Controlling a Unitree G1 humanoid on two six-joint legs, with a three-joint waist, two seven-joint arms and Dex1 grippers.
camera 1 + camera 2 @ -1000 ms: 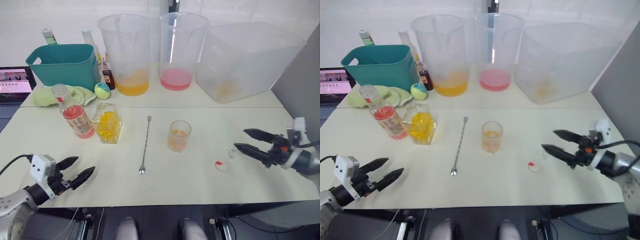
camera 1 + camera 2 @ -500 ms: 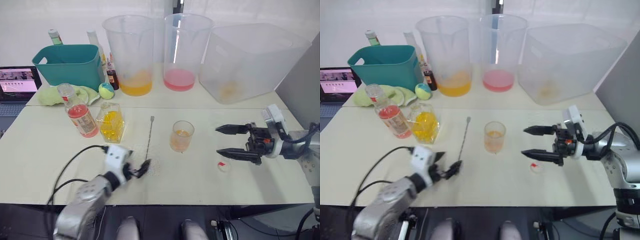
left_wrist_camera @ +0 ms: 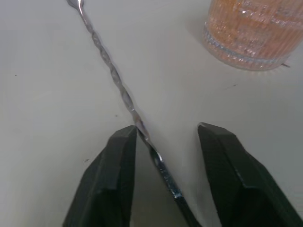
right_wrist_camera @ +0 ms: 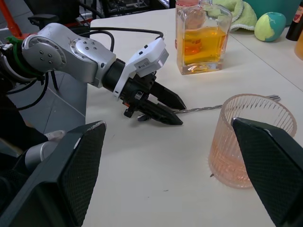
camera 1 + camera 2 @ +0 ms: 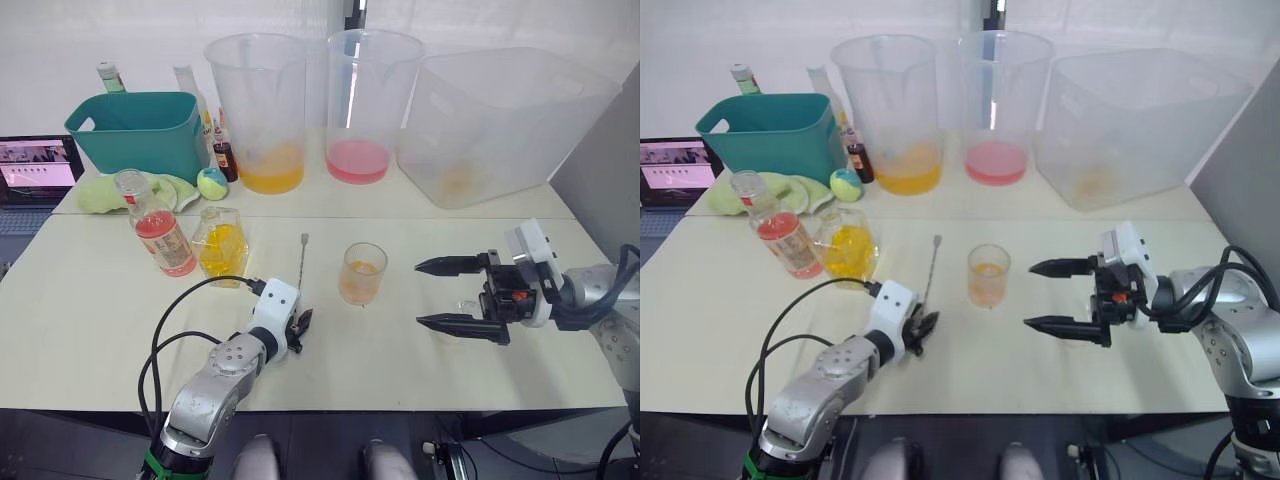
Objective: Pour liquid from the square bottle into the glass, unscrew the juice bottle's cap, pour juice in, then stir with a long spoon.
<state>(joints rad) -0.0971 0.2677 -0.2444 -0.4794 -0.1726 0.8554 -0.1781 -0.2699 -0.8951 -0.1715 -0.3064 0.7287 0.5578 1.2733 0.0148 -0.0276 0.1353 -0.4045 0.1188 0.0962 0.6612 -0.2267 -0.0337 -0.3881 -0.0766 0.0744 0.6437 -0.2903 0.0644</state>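
Note:
The long spoon (image 5: 300, 268) lies flat on the table, left of the glass (image 5: 362, 272), which holds a little orange liquid. My left gripper (image 3: 166, 130) is low at the spoon's near end. Its jaws are narrowly open astride the twisted shaft (image 3: 113, 75), and one finger (image 3: 118, 165) touches it. My right gripper (image 5: 420, 295) hovers wide open just right of the glass with nothing in it. The square bottle (image 5: 222, 248) with yellow liquid and the uncapped juice bottle (image 5: 158, 225) stand at the left. The cap is hidden.
Two tall plastic buckets (image 5: 258, 110) (image 5: 370, 100) and a big clear tub (image 5: 500, 120) stand along the back. A teal basket (image 5: 135, 130), a green cloth (image 5: 110, 190), a ball (image 5: 211, 181), a brown bottle (image 5: 218, 155) and a laptop (image 5: 35, 165) sit back left.
My left arm swung in from the table's near left edge to the spoon's near end and its jaws narrowed around the shaft. My right gripper moved left toward the glass.

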